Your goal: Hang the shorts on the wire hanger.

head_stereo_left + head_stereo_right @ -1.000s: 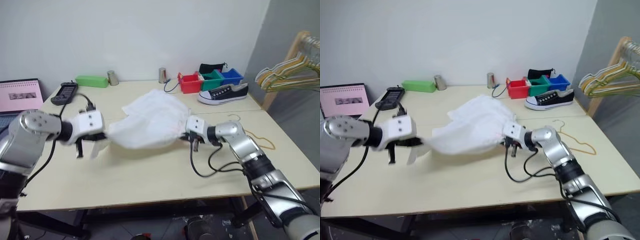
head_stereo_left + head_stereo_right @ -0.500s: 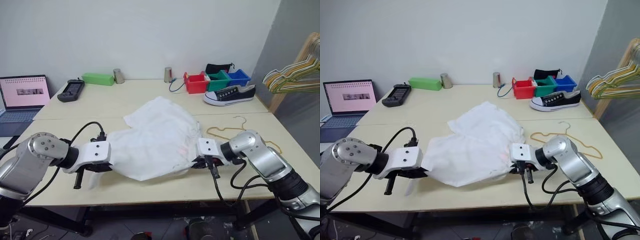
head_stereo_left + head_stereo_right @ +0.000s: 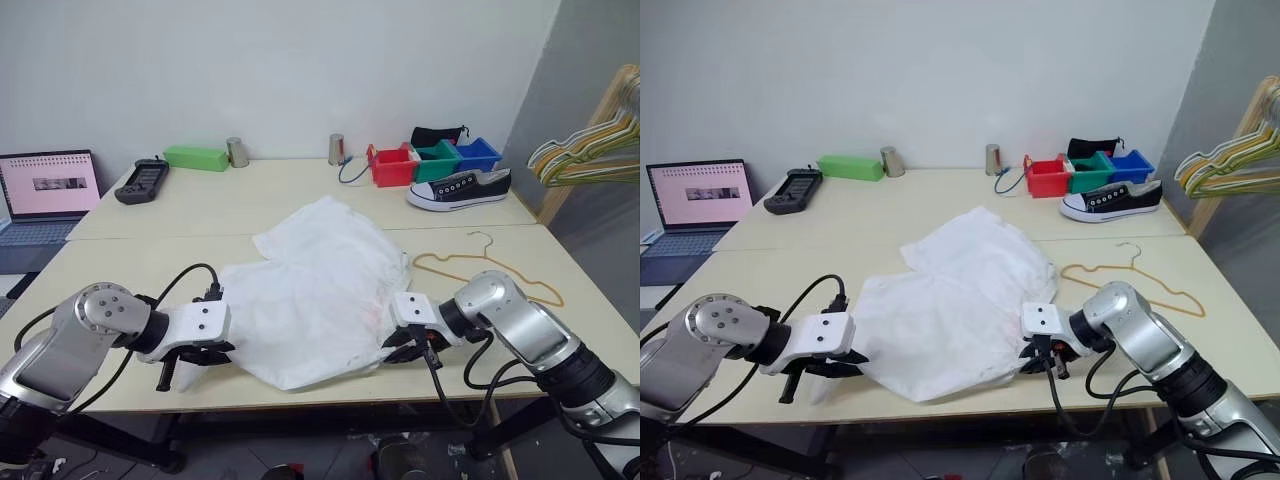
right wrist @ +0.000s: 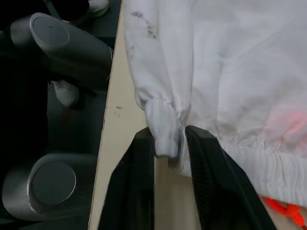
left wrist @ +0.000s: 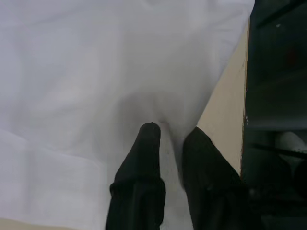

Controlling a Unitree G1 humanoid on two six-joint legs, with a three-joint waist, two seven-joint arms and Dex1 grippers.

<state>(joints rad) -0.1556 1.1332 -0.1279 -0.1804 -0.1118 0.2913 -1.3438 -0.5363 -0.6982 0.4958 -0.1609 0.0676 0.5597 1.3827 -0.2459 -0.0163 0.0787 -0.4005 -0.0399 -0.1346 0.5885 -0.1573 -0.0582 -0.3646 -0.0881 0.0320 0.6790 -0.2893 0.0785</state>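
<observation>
Lowered onto table: shorts; left hand, right hand each pinching fabric edge.

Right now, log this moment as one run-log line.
shorts: spread on table | left gripper: fabric between fingers | right gripper: waistband fold between fingers | wire hanger: on table, unused

white shorts, yellowish-tan wire hanger

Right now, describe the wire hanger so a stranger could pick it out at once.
Start at the table and find the white shorts spread across it. Just to their right lies the wire hanger, flat on the tabletop. It is a single yellowish-tan triangle, unlike the bunch of coloured hangers hanging off to the right.
</observation>
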